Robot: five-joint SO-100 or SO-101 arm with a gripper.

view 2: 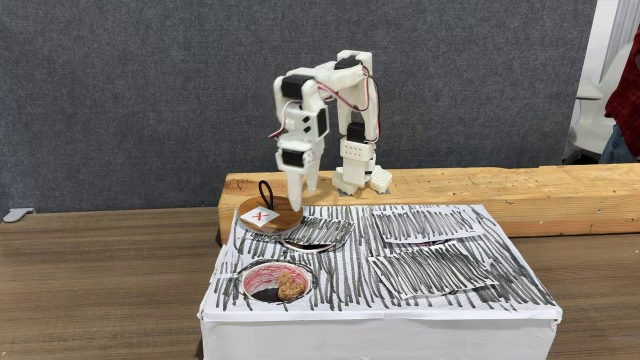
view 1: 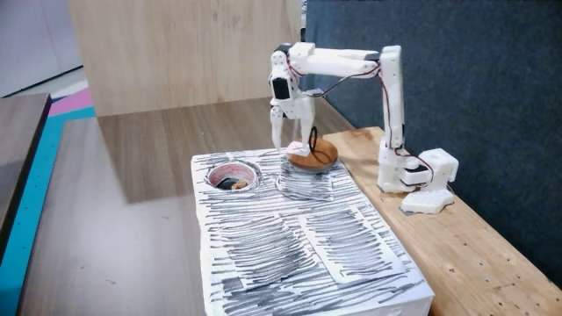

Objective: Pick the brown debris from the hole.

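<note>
The brown debris [view 1: 231,183] [view 2: 290,286] is a small tan wad lying inside the hole [view 1: 216,172] [view 2: 252,274], whose rim is pinkish-white. The hole is cut in a white, black-striped box top [view 1: 290,246] [view 2: 430,275], at its left in both fixed views. My white gripper [view 1: 290,142] [view 2: 298,196] hangs fingers-down over the box's far edge, behind the hole and at the edge of the wooden disc [view 1: 313,158] [view 2: 270,214]. Its fingers look parted, with nothing between them.
The wooden disc with a black loop handle leans tilted on the grey-scribbled ring [view 1: 303,186] [view 2: 318,236]. My arm's base stands on a wooden beam [view 1: 465,246] [view 2: 480,186] along the box. A person's red sleeve [view 2: 627,100] shows at the right edge.
</note>
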